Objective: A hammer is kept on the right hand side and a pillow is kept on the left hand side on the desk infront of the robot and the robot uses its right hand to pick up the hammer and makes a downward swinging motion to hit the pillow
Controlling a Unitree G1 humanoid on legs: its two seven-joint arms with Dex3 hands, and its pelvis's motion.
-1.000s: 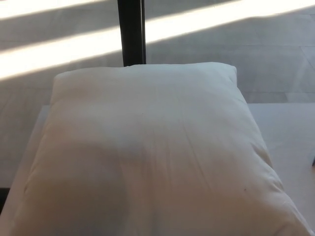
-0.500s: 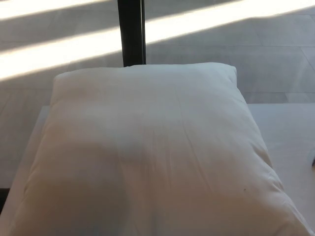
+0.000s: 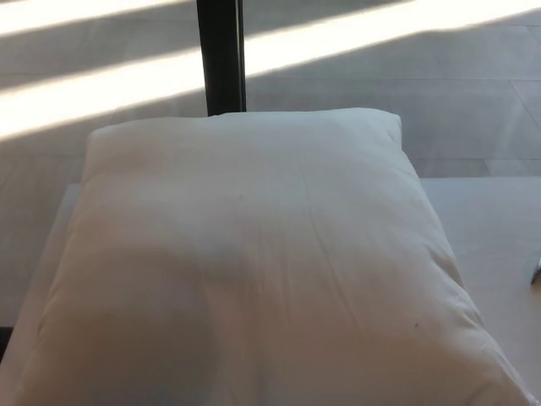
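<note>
Big white pillow (image 3: 254, 262) lies flat on the white desk (image 3: 499, 245) & fills most of the view. Dark post (image 3: 221, 55) stands behind it, w/ sunny stripes on the floor (image 3: 380, 93). Can't tell about either hand; neither shows. Tiny dark bit at far right edge, too small to tell.

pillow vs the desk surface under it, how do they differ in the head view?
The pillow is puffy and creased; the desk is flat and smooth. The pillow fills most of the frame; the desk shows only as strips at its left and right sides. Both are white and lie level. Neither hand is in view.
</note>
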